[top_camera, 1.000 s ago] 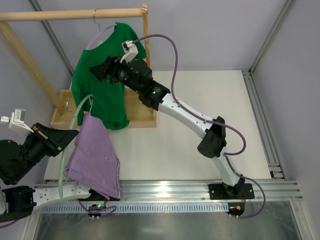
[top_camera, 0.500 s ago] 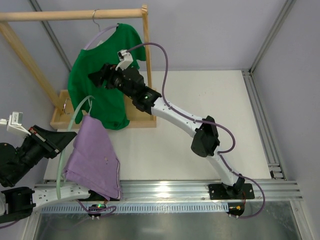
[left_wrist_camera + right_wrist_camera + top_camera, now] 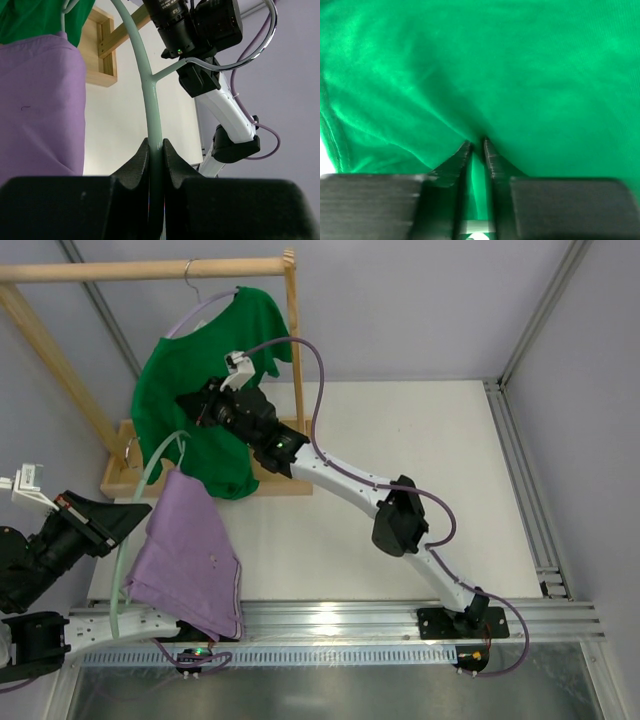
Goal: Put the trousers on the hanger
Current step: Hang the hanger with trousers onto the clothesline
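Note:
The lilac trousers (image 3: 185, 555) hang folded over the bar of the pale mint-green hanger (image 3: 148, 483), above the table's near-left corner. My left gripper (image 3: 128, 520) is shut on the hanger's thin rod (image 3: 150, 90), which runs up from between the jaws in the left wrist view (image 3: 156, 146). The trousers (image 3: 40, 110) fill the left of that view. My right gripper (image 3: 190, 405) reaches far left into the bright green top (image 3: 170, 370). Its jaws (image 3: 476, 142) stand almost together, with a fold of the green fabric (image 3: 520, 75) pinched between them.
A wooden clothes rack has its rail (image 3: 140, 268) across the top left and a box-like base (image 3: 125, 478) on the white table (image 3: 400, 470). The green top hangs from the rail by a metal hook (image 3: 190, 275). A metal rail (image 3: 400, 620) runs along the near edge.
My right arm has swung left and pushed into the green top, and its jaws have closed from wide open onto the fabric. My left gripper with hanger and trousers barely moved.

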